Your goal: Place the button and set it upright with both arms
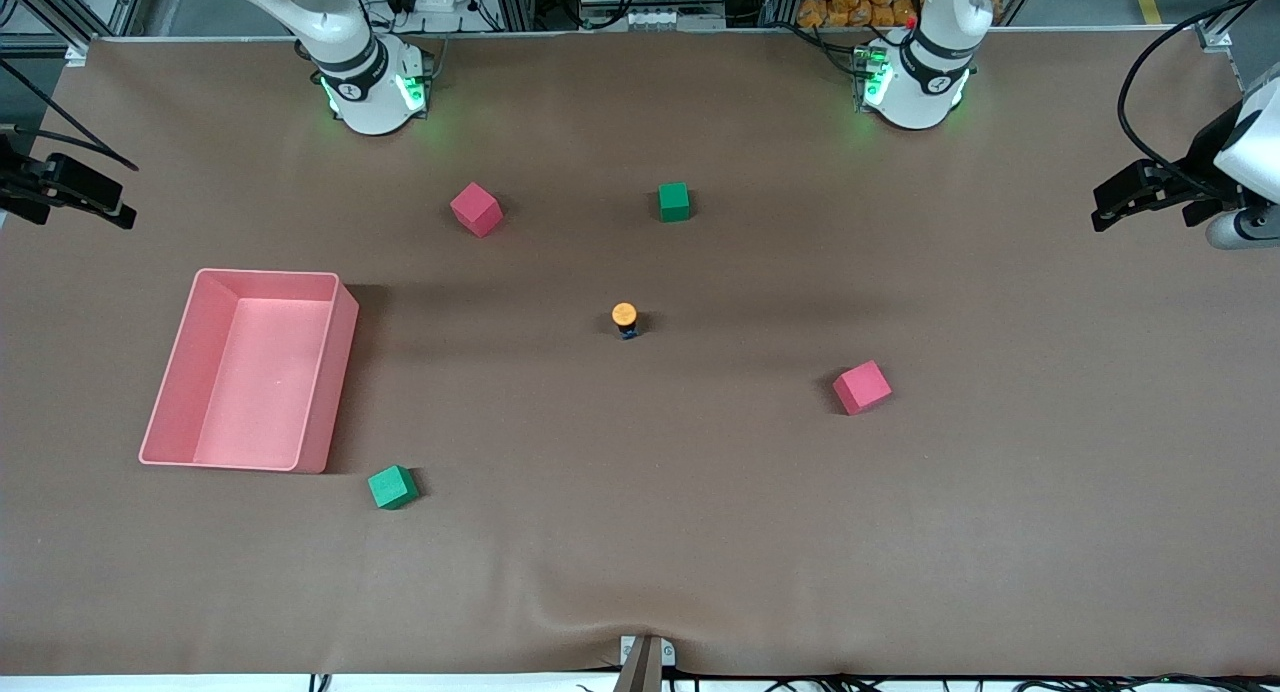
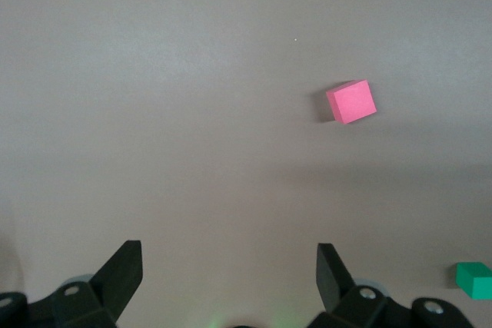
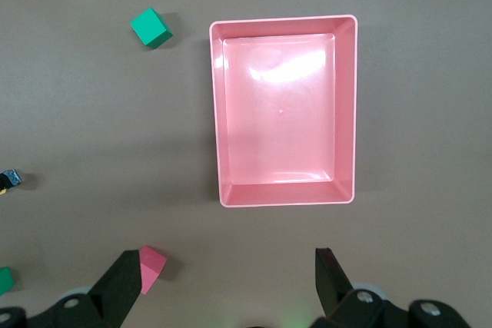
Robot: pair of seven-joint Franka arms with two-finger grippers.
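Observation:
The button (image 1: 625, 319) lies on its side on the brown table near its middle, with nothing touching it. A sliver of it shows at the edge of the right wrist view (image 3: 9, 181). It is out of the left wrist view. My right gripper (image 1: 118, 212) hangs high at the right arm's end of the table, over the ground beside the pink bin; its fingers (image 3: 127, 266) are open and empty. My left gripper (image 1: 1102, 212) hangs high at the left arm's end; its fingers (image 2: 123, 266) are open and empty. Both are well away from the button.
An empty pink bin (image 1: 340, 372) sits toward the right arm's end and shows in the right wrist view (image 3: 284, 21). Pink cubes (image 1: 476, 209) (image 1: 861, 387) and green cubes (image 1: 674, 201) (image 1: 392, 487) lie scattered around the button, none touching it.

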